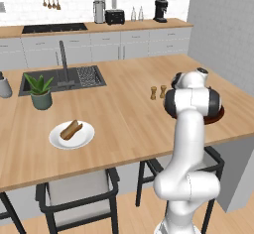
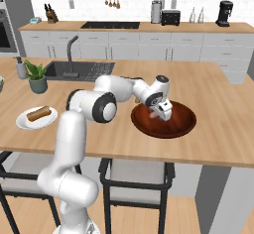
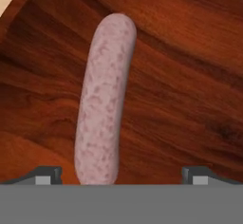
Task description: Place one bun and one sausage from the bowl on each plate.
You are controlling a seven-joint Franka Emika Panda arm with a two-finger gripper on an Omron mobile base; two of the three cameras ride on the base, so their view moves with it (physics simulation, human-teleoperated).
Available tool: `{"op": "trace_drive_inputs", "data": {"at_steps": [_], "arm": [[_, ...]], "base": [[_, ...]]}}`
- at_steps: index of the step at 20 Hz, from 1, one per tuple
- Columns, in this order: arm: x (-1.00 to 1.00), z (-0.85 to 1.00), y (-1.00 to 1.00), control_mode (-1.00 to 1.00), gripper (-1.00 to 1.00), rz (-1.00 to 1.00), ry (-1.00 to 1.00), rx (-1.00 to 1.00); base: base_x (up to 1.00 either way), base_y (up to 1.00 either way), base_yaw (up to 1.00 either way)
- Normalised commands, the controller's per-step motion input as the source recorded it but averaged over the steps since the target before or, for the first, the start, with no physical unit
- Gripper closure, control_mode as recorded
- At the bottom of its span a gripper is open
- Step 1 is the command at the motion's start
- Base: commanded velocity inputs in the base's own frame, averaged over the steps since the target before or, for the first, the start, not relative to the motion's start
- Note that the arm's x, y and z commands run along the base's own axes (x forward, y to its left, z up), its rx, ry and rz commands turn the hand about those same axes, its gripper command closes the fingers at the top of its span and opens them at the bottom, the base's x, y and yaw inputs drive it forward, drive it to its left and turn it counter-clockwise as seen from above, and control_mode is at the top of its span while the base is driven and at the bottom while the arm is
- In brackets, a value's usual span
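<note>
1. The claw (image 2: pixel 162 113) was seen lowered into the bowl (image 2: pixel 184 124), near the right end of the worktop (image 1: pixel 129 119); its jaws stood wide apart with nothing held.
2. In the hand view a pale pink sausage (image 3: pixel 103 99) lay on the bowl's dark wood floor, running lengthwise between the two fingertips (image 3: pixel 45 175), closer to the left one.
3. The white plate (image 1: pixel 84 140) was noted well apart from the bowl, toward the left of the worktop, already carrying what looked like a bun.
4. A second plate could not be made out in these views.
5. Judged risk: since the sausage sat off-centre, a closing stroke could push it sideways before clamping, giving a skewed hold.
6. Judged risk: the round, smooth sausage could roll on the curved bowl floor or slip out on lifting if gripped near its end.
7. Judged risk: descending further could drive the fingertips into the bowl.
</note>
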Motion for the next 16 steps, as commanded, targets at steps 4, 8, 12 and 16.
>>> {"op": "trace_drive_inputs", "data": {"at_steps": [4, 8, 12, 16], "arm": [[0.35, -0.27, 0.00, -1.00, -1.00, 0.00, 0.00, 0.00], [0.17, -0.40, 0.00, -1.00, -1.00, 0.00, 0.03, 0.00], [0.11, -0.41, 0.01, -1.00, 1.00, 0.00, 0.01, 0.00], [-0.05, -0.07, 0.00, -1.00, 1.00, 0.00, 0.00, 0.00]], "base": [[0.00, 0.00, 0.00], [0.00, 0.00, 0.00], [0.00, 0.00, 0.00], [0.00, 0.00, 0.00]]}}
